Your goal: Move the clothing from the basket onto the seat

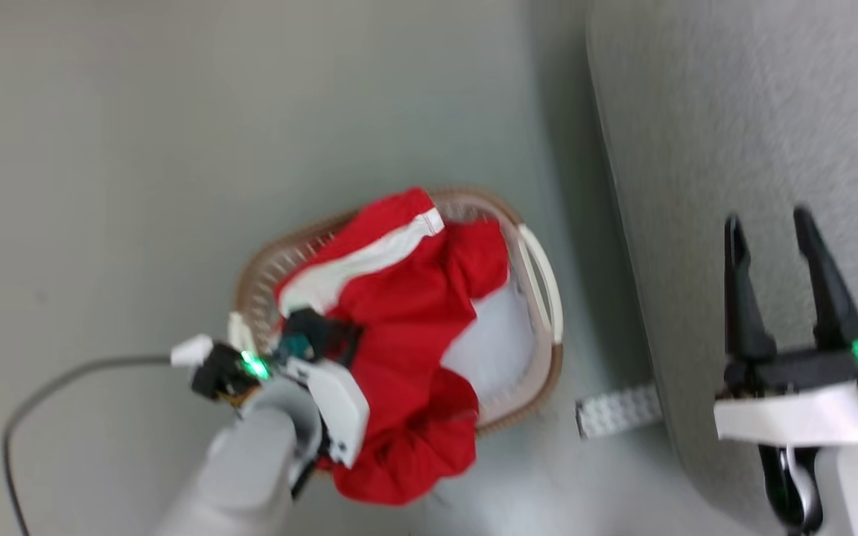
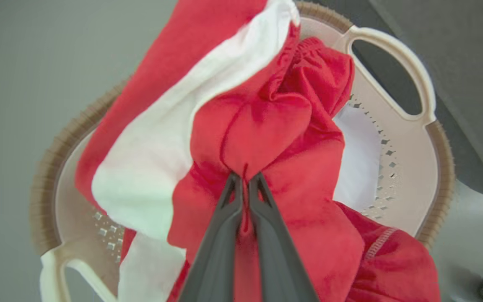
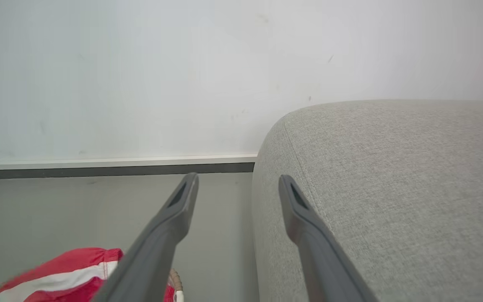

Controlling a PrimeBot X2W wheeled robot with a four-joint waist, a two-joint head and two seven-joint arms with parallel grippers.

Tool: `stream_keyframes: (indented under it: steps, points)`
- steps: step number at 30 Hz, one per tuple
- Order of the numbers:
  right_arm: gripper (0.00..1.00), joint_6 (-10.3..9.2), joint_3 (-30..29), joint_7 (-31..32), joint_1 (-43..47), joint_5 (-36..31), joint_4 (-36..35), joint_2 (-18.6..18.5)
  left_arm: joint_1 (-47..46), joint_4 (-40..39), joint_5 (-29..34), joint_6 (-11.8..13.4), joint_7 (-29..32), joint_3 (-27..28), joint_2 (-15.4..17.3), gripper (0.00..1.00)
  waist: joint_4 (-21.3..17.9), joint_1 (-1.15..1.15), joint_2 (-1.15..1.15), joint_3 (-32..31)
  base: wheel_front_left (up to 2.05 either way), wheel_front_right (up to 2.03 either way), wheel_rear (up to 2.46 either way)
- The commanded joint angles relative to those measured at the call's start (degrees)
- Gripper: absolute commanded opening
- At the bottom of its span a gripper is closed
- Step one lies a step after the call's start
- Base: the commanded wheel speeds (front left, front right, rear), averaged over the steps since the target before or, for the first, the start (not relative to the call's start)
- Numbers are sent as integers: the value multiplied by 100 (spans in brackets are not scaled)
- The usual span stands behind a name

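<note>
Left tool point(image 2: 245, 178) clamped on the red clothing point(image 2: 275, 126) in the basket point(image 2: 443, 167).
I saw the clothing heaped in the basket on the floor point(image 1: 101, 186), one end spilling over the rim, just beside the seat point(image 3: 392, 188). My right tool point(image 3: 237, 184) hung with its fingers apart by the seat's edge, holding nothing.

One basket point(image 1: 544, 357) is counted, with two loop handles point(image 2: 394, 46), and one seat point(image 1: 757, 112) at its three o'clock. Two grippers are counted: left gripper point(image 2: 245, 176), right gripper point(image 1: 768, 219). The garments within the clothing point(image 1: 399, 298) cannot be numbered. One white cloth point(image 1: 496, 335) is seen.
</note>
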Motion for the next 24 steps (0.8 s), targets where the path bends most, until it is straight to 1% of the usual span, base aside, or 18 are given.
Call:
stream_keyframes:
  steps: [1, 5, 11, 16, 20, 24]
  points:
    - [100, -12, -47, 2, 161, -70, 51, -14, 164, -86, -131, -12, -66, -55, 2, 0, 455, 0, 0, -930, 0, 0, 0]
    - [100, -12, -157, 2, 602, -128, 182, -13, 604, -541, -709, -11, -21, -431, 3, 0, 702, 0, 0, -1639, 0, 0, 0]
    - [100, -12, -216, 2, 1124, -156, 303, -12, 969, -1145, -1315, 155, 97, -784, 5, 0, 951, 0, 0, -2405, 0, 0, 0]
    - [100, -12, -194, 2, 1443, -222, 422, -13, 1149, -1625, -1629, 266, 216, -890, 5, 0, 1050, 0, 0, -2906, 0, 0, 0]
    - [100, -12, -216, 2, 1682, -269, 493, -12, 1244, -2050, -1729, 314, 332, -880, 4, 0, 1084, 0, 0, -3267, 0, 0, 0]
    - [100, -12, -182, 2, 1899, -288, 569, -12, 1360, -2546, -1829, 365, 495, -832, 92, 0, 1060, 0, 0, -3574, 0, 0, 0]
